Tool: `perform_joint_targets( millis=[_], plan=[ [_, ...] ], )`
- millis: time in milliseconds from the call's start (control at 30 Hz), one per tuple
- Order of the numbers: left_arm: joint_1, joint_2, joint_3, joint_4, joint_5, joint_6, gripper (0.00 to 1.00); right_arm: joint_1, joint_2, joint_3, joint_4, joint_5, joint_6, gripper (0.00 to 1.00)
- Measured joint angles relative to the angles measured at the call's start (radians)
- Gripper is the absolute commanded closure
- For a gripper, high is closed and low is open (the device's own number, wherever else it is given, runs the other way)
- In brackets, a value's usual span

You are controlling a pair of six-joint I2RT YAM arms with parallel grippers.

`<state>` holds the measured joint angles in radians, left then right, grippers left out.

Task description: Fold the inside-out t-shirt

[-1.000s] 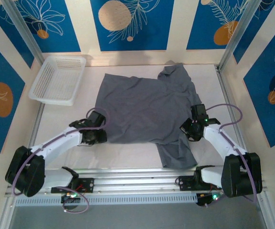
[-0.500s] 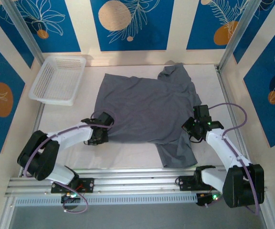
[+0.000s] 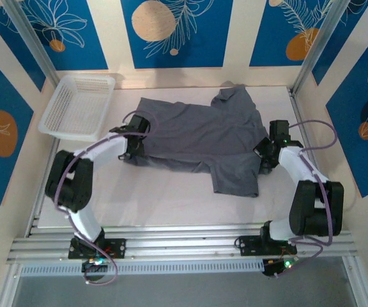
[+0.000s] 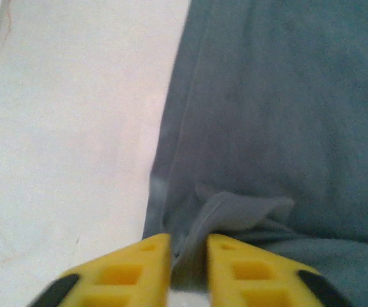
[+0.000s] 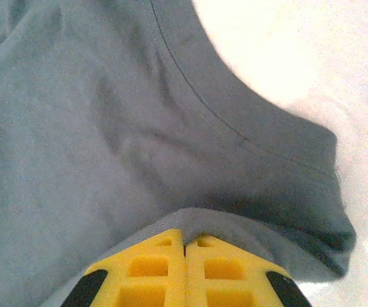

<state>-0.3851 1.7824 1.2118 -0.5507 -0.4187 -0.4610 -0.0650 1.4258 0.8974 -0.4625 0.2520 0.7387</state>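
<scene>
The slate-grey t-shirt lies across the middle of the white table, its near part partly folded back over itself, with one sleeve hanging toward the front. My left gripper sits at the shirt's left edge, and its yellow fingers pinch a fold of grey cloth between them. At the shirt's right edge my right gripper has its yellow fingers pressed together on a cloth edge that drapes over the tips.
A white mesh basket stands at the back left corner. Blue patterned walls and metal posts enclose the table on three sides. Bare white table runs in front of the shirt down to the rail with the arm bases.
Both grippers have moved away from the front edge toward the back, carrying the shirt's near edge with them. The near part of the shirt is now partly folded back toward the far part.
</scene>
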Motion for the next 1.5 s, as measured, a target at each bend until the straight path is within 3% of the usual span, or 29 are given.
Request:
perform_joint_targets(
  millis=[267,467,633,867,1100,1200,1300,1400,1500],
  plan=[
    [0.051,0.034,0.062,0.013,0.041,0.089,0.66,0.027,0.012,0.017,0.003,-0.016,-0.052,1.0],
    [0.027,-0.033,-0.006,0.023,0.128,0.094,0.6,0.06,0.004,0.017,0.003,-0.016,-0.064,1.0],
    [0.007,0.0,-0.004,0.05,0.125,0.106,0.61,0.079,0.004,0.021,0.001,-0.016,-0.064,1.0],
    [0.007,0.142,0.078,0.061,0.03,0.153,0.82,0.081,0.004,0.038,-0.002,-0.015,-0.064,1.0],
    [0.024,0.124,0.082,0.056,0.009,0.172,0.96,0.044,0.004,0.039,-0.008,-0.009,-0.062,1.0],
    [0.083,0.058,0.07,0.068,0.105,0.165,1.0,-0.063,0.004,0.039,-0.007,-0.024,-0.059,1.0],
    [0.188,-0.002,0.058,0.114,0.301,0.146,1.0,-0.129,0.005,0.039,-0.009,-0.042,-0.059,1.0],
    [0.261,-0.011,0.058,0.171,0.494,0.127,1.0,-0.104,0.01,0.039,-0.007,-0.064,-0.057,1.0],
    [0.278,-0.016,0.04,0.213,0.638,0.107,1.0,-0.078,0.013,0.038,-0.005,-0.078,-0.051,1.0]
  ],
)
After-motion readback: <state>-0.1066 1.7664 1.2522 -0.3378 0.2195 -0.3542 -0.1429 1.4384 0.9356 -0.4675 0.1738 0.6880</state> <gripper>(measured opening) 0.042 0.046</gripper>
